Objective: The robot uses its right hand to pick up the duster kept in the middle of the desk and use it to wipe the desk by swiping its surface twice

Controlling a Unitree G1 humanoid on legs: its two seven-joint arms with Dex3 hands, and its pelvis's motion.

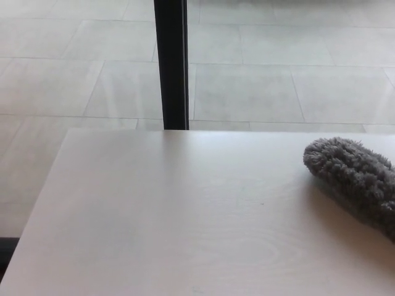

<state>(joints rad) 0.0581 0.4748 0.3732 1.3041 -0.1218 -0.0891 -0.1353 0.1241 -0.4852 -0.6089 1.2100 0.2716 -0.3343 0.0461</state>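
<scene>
Duster, grey, shaggy and oblong, lay on your pale wood-grain desk at its right side, running off the picture's right edge. Beyond stood a black post on tiled floor. Neither robot hand was in view.

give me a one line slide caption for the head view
Grey fluffy duster lying at the right edge of the pale desk, black post and tiled floor behind; neither robot hand in view.

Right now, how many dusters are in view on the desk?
1. A grey fluffy duster lies at the desk's right side, cut off by the picture's right edge; anything past that edge is hidden.
</scene>
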